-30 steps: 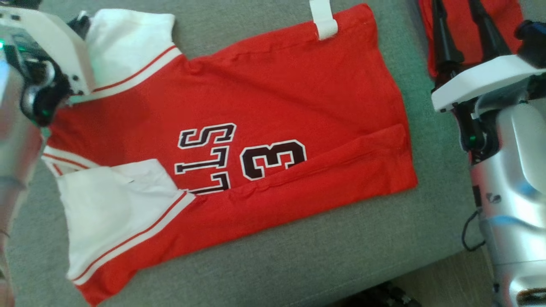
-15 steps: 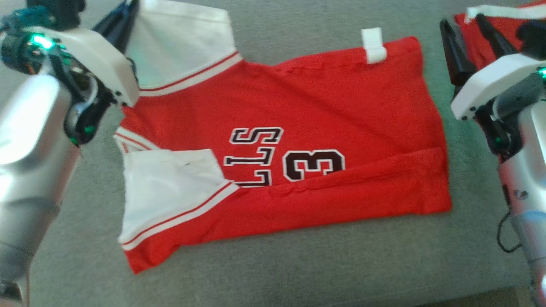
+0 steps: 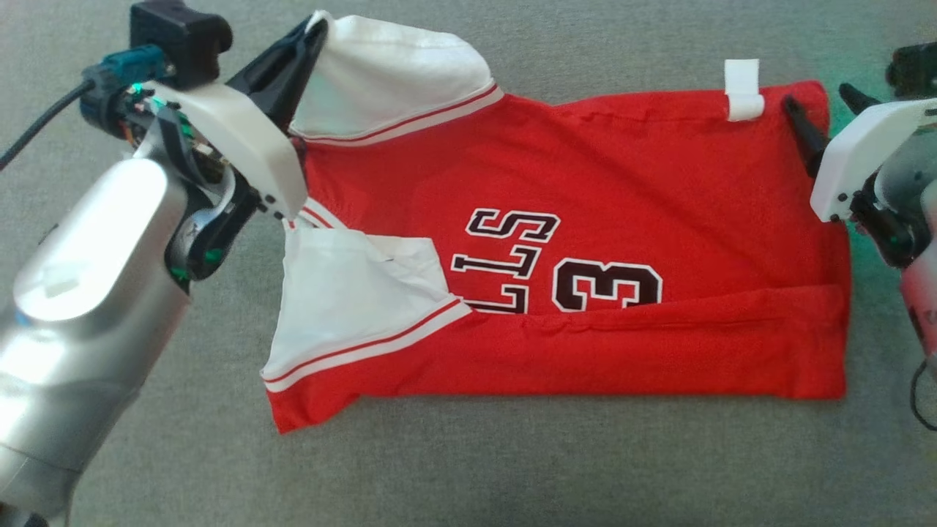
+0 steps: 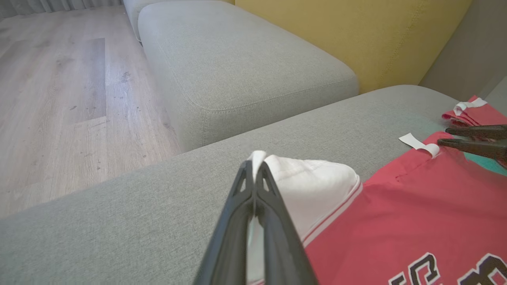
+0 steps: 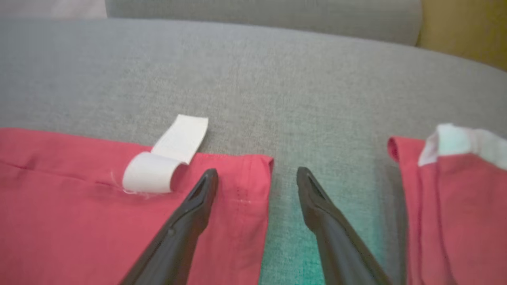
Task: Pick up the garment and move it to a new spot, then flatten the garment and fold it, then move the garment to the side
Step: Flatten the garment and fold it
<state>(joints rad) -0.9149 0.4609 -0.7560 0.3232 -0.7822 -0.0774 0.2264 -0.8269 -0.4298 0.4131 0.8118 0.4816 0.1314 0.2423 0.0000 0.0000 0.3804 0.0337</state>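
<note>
Left hand [image 3: 315,25] was seen clenched on the edge of the far white sleeve [image 3: 388,73], which was raised off the grey cushion [image 3: 512,468] into a small peak, the two dark fingers being pressed together with cloth between them. Right hand [image 3: 816,99] was held released at the opposite end, its fingers spread astride the far hem corner, one above red cloth and the other above bare cushion; whether the cloth was touched could not be told. The garment [image 3: 622,190], a red jersey with white sleeves edged in red and white stripes, was laid lengthwise across the cushion, collar end toward the left arm and hem toward the right. Its near long edge had been folded over the body as a red band, and the near sleeve [image 3: 351,307] was spread flat beside that fold. Black lettering [image 3: 512,260] outlined in white was shown sideways: "LLS" could be read, and a large "3" [image 3: 607,285] beside it, both partly covered by the folded band. A white tag [image 3: 743,91] was curled at the far hem; no writing on it could be made out. Another red garment [image 5: 455,198] with white trim was lying just beyond the hem, apart from the jersey.
</note>
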